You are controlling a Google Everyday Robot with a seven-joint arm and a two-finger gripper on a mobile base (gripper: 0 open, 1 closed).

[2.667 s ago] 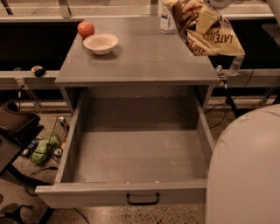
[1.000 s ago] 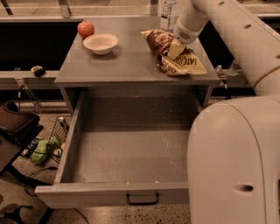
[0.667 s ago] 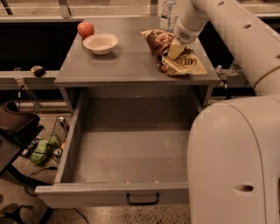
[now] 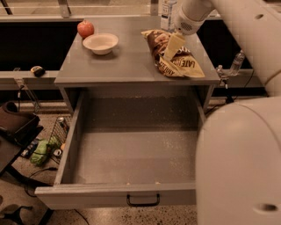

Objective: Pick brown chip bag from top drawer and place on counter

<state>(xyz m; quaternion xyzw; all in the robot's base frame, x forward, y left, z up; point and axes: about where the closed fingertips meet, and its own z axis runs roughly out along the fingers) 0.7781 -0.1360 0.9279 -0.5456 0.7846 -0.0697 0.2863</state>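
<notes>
The brown chip bag (image 4: 178, 65) lies on the right half of the grey counter (image 4: 123, 61), its "LATE" lettering facing up and its near corner reaching the counter's front right edge. My gripper (image 4: 173, 46) comes down from the white arm (image 4: 197, 13) at the upper right and is open above the bag. The top drawer (image 4: 131, 154) is pulled fully open below the counter and holds nothing. Its black handle (image 4: 143, 201) is on the front panel.
A white bowl (image 4: 100, 43) and a red apple (image 4: 85, 29) sit at the counter's back left. A clear container (image 4: 167, 13) stands behind the bag. My white body (image 4: 241, 162) fills the lower right. Clutter (image 4: 41, 149) lies on the floor at the left.
2.7 s ago the bag hung in the air over the counter's right edge; it now lies flat on the counter. My gripper has opened since then.
</notes>
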